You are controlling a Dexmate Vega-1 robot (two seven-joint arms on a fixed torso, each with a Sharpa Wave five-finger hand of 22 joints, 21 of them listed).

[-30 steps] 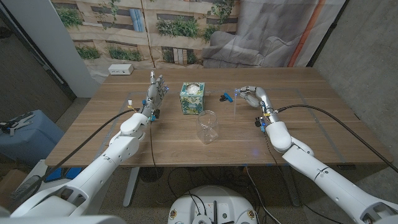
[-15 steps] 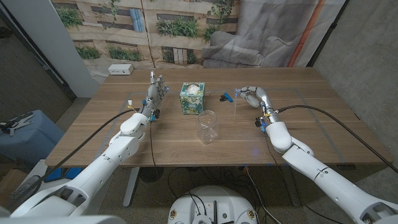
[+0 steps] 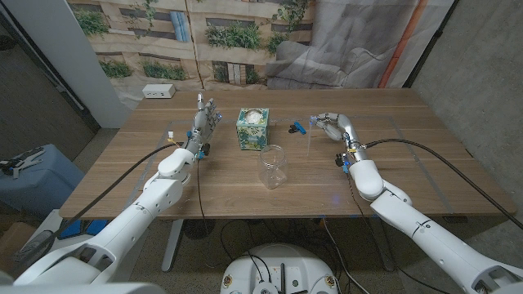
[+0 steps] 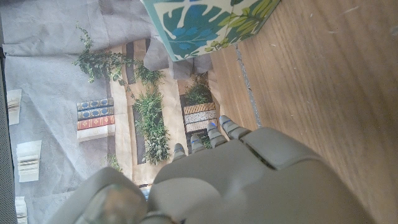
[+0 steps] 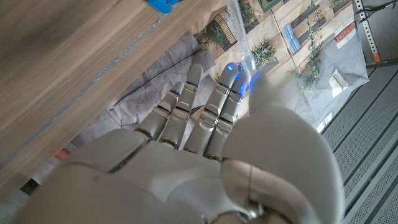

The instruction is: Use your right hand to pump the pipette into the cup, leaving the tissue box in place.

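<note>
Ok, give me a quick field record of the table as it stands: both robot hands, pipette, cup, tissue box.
right robot hand: at the pipette, fingers curled around it
pipette: thin clear tube pointing down from that hand, blue parts beside it
cup: clear, upright, mid-table, nearer the robot than the tissue box
tissue box: green leaf print, upright, between the hands
left robot hand: fingers apart, holding nothing, left of the box

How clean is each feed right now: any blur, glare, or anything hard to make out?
Head view: evenly lit and sharp, though the clear cup shows only by faint outline and highlights. Left wrist view: the tissue box is crisp, the left hand close and soft. Right wrist view: the table is blurred, with blue glints on the right hand's fingertips.
</note>
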